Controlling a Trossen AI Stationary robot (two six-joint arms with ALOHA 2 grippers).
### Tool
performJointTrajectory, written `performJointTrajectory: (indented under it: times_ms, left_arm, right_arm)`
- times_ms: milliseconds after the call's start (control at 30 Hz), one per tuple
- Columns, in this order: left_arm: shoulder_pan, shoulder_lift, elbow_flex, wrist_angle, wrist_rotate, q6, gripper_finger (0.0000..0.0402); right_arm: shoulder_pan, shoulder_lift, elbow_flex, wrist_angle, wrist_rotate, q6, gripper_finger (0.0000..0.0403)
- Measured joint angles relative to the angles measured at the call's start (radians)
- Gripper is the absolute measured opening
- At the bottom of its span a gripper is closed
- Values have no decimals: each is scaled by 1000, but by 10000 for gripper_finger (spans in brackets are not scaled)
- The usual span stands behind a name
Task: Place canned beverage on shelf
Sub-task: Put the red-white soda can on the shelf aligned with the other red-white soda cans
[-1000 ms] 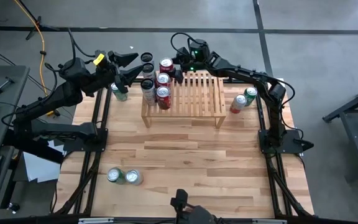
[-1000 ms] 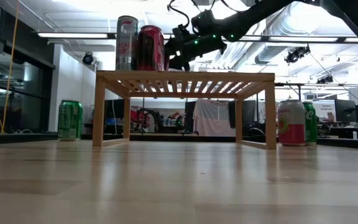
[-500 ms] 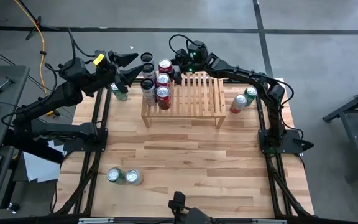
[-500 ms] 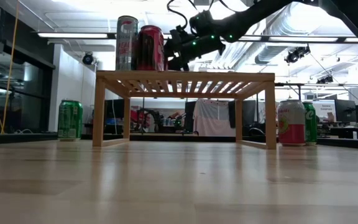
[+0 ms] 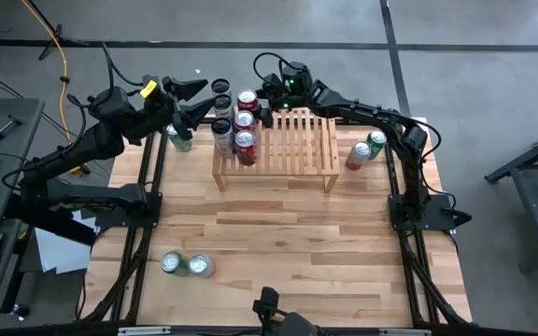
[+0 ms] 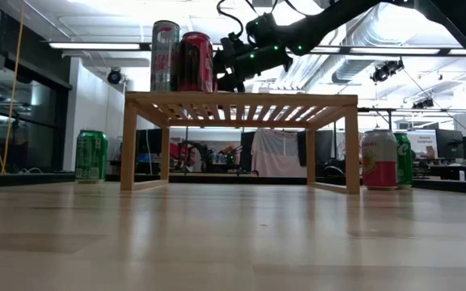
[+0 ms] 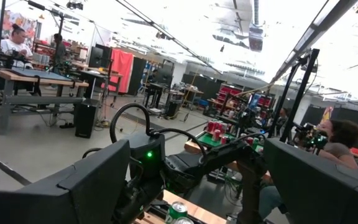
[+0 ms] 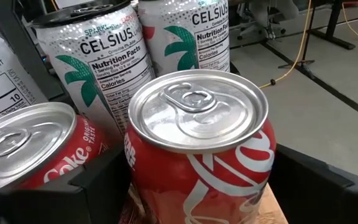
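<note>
Wooden table [image 5: 288, 233] in a workshop; right end effector [image 5: 261, 105] spread around a red can [image 5: 247, 99].

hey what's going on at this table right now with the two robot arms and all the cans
The right gripper sits at the back left corner of the wooden shelf, its fingers either side of a red Coke can standing among the other cans there. It is gripping the can. The left gripper hangs open nearby, holding nothing. More cans wait on the table.
</note>
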Motion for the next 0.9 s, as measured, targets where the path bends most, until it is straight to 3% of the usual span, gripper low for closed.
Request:
performJointTrajectory:
  times_ms: [400, 900]
  left_arm:
    - [0, 0, 0, 0, 0, 0, 360]
    - [0, -1, 0, -1, 0, 4, 360]
  right_arm:
    - [-6, 0, 0, -2, -3, -4, 392]
    - [-105, -59, 0, -70, -10, -44, 396]
